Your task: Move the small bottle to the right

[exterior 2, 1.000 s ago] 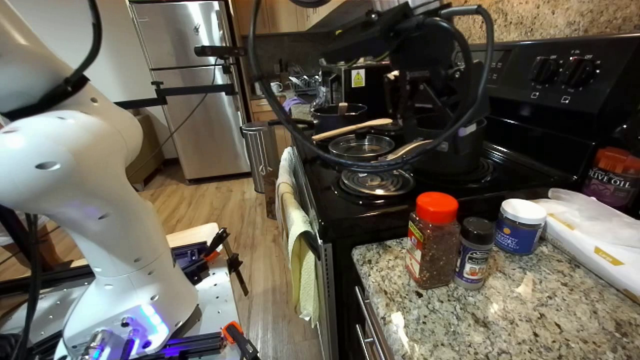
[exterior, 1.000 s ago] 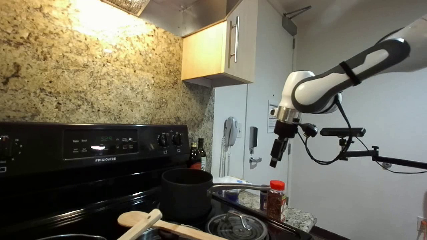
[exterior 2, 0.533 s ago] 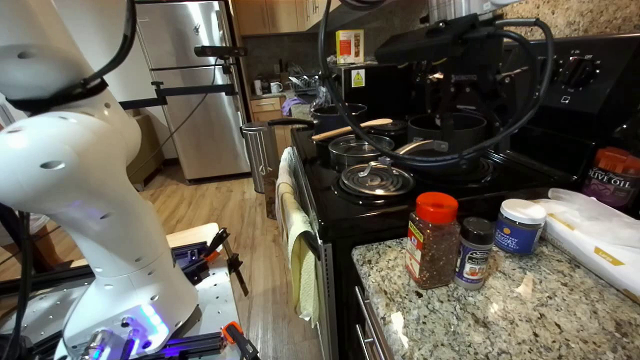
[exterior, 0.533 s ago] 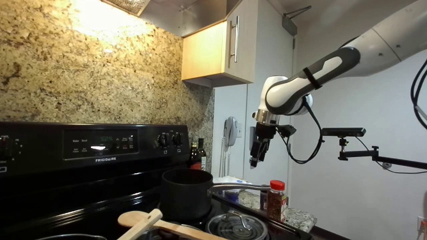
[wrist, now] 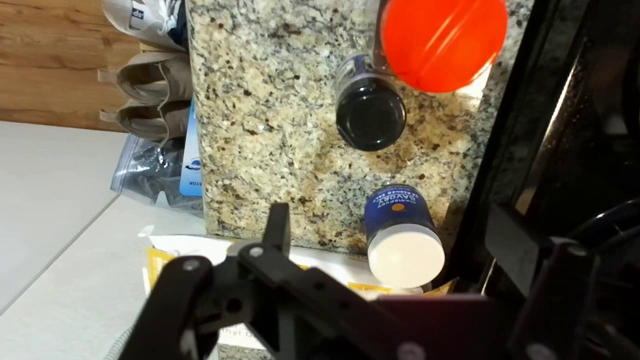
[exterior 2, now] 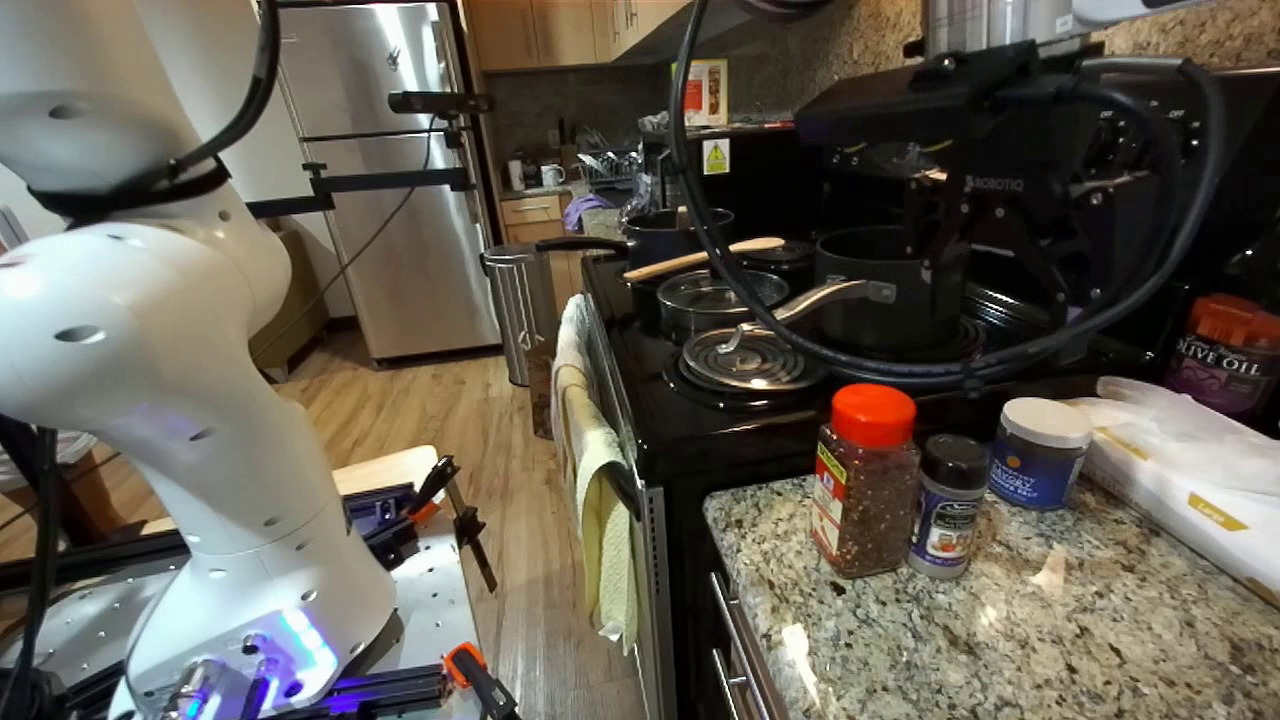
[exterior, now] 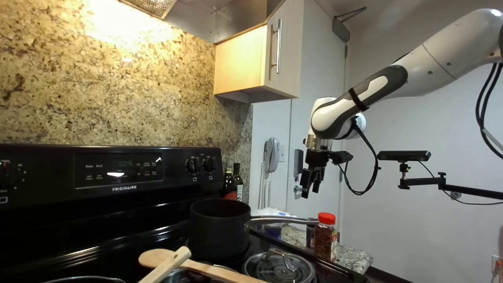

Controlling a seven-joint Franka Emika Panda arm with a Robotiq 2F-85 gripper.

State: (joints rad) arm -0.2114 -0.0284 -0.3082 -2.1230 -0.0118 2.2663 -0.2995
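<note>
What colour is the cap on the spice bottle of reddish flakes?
The bottle's cap is red, best seen in an exterior view; the wrist view crops it.

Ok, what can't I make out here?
Red-capped bottle: cut by the wrist view's top edge.
Black-capped shaker: partly behind that bottle in an exterior view.
Steel-handled pot: partly behind the gripper in an exterior view.
White box: partly behind the gripper, wrist view.

Arm (exterior: 387, 82) aloft — fingers (wrist: 511, 252) downward, apart

We read FRIGIDAIRE and 529 on the stove panel (exterior: 103, 170), ROBOTIQ on the end effector (wrist: 395, 237). We find OLIVE OIL on the dark container (exterior 2: 1227, 352), SAVORY on the blue jar (wrist: 400, 227), Large on the white package (exterior 2: 1160, 500).
</note>
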